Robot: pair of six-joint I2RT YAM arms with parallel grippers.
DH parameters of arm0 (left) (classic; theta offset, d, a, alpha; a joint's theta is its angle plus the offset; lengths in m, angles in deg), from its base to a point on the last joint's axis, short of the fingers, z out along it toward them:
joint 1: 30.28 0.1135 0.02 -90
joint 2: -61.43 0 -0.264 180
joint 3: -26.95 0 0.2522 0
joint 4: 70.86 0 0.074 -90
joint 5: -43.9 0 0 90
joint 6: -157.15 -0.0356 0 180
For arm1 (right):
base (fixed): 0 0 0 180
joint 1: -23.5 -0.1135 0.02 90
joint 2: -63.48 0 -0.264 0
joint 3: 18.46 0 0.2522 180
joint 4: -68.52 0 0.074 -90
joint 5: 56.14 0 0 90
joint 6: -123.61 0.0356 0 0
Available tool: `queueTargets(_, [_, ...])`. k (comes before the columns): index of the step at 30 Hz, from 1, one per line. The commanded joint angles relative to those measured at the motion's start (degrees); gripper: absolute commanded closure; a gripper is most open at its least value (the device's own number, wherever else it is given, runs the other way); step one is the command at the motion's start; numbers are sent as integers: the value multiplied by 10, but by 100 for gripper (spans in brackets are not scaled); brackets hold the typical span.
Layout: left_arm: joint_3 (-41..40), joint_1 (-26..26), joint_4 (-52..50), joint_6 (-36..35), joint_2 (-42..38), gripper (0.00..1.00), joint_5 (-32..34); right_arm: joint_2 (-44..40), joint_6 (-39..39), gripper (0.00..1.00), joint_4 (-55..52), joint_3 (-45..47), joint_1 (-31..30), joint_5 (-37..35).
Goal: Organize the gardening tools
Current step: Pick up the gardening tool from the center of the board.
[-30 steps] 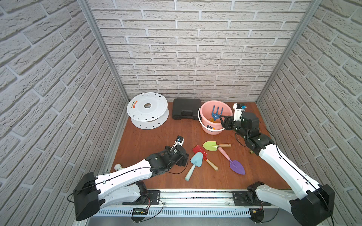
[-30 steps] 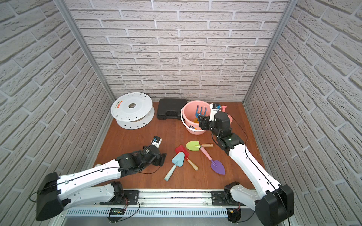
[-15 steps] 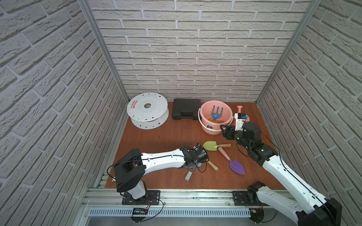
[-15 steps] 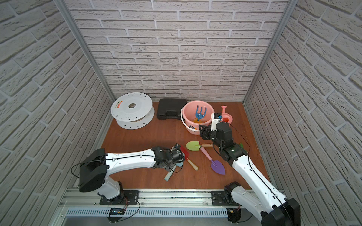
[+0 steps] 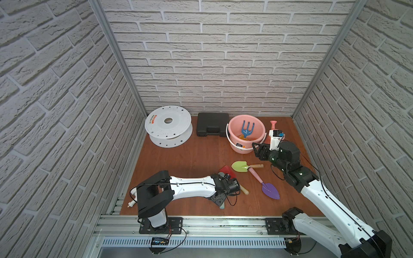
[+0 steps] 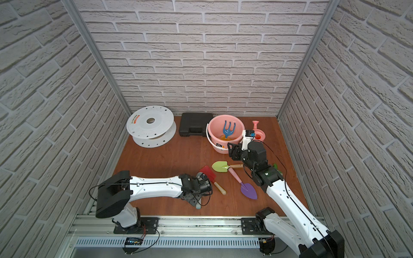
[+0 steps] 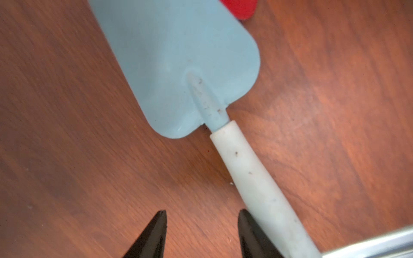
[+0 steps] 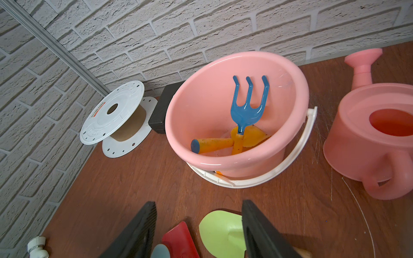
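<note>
Near table (image 5: 178, 165) front edge, L fingers (image 7: 154, 236) apart by lt-blue trowel (image 7: 178, 67); R fingers (image 8: 138, 234) open.

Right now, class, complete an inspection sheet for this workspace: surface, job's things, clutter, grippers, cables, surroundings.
Surface: wooden tabletop, scratched.
Job's things: blue fork, yellow scoop in pink bucket; green trowel, red trowel, purple trowel, light-blue trowel loose; watering can beside bucket.
Clutter: black case, white spool.
Grippers: left gripper open beside light-blue trowel's handle; right gripper open, empty.
Cables: black cable along left arm.
Surroundings: brick-pattern walls, metal rail.
</note>
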Motion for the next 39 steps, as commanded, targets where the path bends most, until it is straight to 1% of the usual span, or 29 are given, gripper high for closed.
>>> queueTargets(1, [5,0,-4,18,4,46,7,-4,4,35,26,9,-2,0])
queueTargets(6, [13,-2,-17,54,-24,44,24,-4,5,35,27,9,-3,4])
queueTargets(11, [17,-11,2,131,-39,40,17,-7,9,35,29,11,-2,9])
queueTargets(12, [18,-14,11,147,-37,37,13,-8,9,35,29,11,-2,9])
queueTargets(15, [31,-20,21,193,-22,34,5,-15,11,35,30,14,-2,12])
queueTargets(16, [38,-22,22,204,-15,31,3,-17,12,35,30,16,-2,13])
queueTargets(18, [50,-26,23,220,0,30,2,-23,14,35,31,18,-2,14])
queueTargets(22, [66,-31,22,236,41,31,-11,-36,16,35,29,21,-2,17])
queueTargets(26, [52,-31,34,249,70,35,-38,-52,17,35,28,24,-2,15])
queueTargets(29, [39,-34,51,257,75,43,-46,-58,18,35,29,25,-2,17])
queueTargets(30, [41,-35,48,256,76,47,-42,-58,18,35,29,25,-2,18])
queueTargets(33, [50,-37,33,246,67,63,-18,-53,19,35,31,26,-2,23])
queueTargets(37, [49,-37,16,227,50,89,26,-39,21,35,40,24,-2,44])
queueTargets(39, [41,-37,16,215,37,98,55,-27,21,35,49,24,-2,66])
